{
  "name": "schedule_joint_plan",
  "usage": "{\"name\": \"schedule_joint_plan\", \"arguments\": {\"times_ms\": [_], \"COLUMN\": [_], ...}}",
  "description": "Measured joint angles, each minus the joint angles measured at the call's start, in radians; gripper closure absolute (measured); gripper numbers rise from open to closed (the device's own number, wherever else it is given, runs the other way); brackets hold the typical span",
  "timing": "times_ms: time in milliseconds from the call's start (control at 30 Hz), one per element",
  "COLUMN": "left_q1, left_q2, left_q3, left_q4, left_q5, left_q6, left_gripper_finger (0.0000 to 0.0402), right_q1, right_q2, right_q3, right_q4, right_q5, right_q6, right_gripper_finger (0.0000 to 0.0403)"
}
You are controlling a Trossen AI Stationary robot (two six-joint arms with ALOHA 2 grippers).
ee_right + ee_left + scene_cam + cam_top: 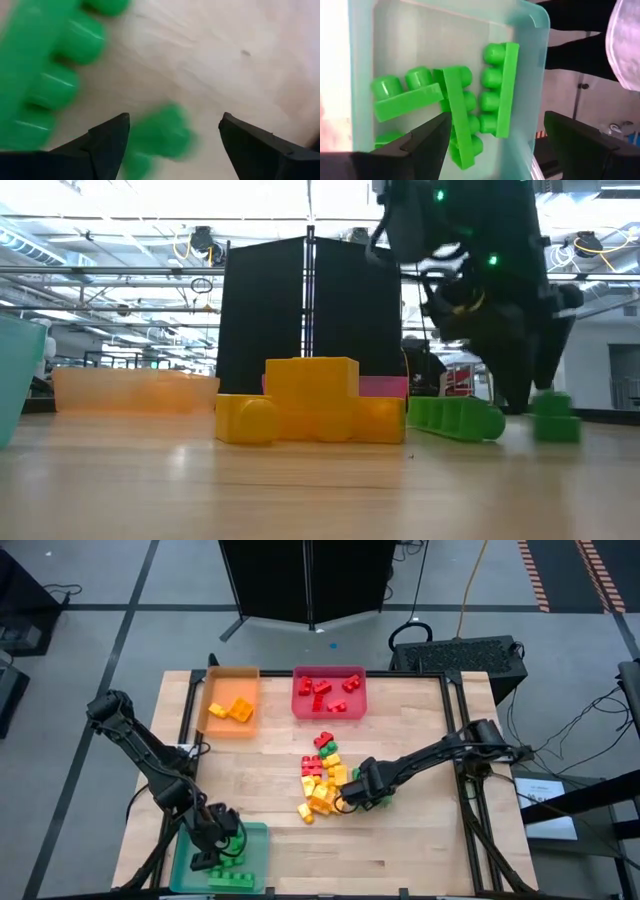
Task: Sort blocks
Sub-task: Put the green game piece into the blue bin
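Where overhead hides them, green blocks [45, 75] before right gripper's [172, 137] parted fingers [107, 140].

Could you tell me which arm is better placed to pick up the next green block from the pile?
The right: its open gripper hangs at the pile beside a green block. The left gripper is over the teal tray.

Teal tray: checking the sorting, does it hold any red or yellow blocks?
No, the left wrist view shows only green blocks lying inside the teal tray.
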Motion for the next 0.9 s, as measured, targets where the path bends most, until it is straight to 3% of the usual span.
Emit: {"name": "schedule_joint_plan", "arguments": {"times_ms": [167,367,600,767,900], "left_q1": [0.000,0.000,0.000,0.000,0.000], "left_q2": [0.000,0.000,0.000,0.000,0.000], "left_q3": [0.000,0.000,0.000,0.000,0.000], "left_q4": [-0.033,-0.040,-0.042,-0.044,-0.044], "left_q5": [-0.022,-0.032,-0.068,-0.094,-0.106], "left_q6": [0.000,0.000,0.037,0.045,0.045], "left_gripper_finger": [0.0081,0.0081,0.0081,0.0081,0.0081], "right_q1": [0.000,0.031,0.077,0.100,0.117], "right_q2": [-0.003,-0.003,-0.024,-0.027,-0.029], "right_q3": [0.004,0.002,0.003,-0.028,-0.086], "right_q4": [0.037,-0.045,-0.060,-0.083,0.086], "right_q5": [-0.025,0.010,0.043,-0.038,-0.088], "right_q6": [0.025,0.210,0.153,0.216,0.271], "right_gripper_finger": [0.0105,0.0105,0.0106,0.0106,0.0106]}}
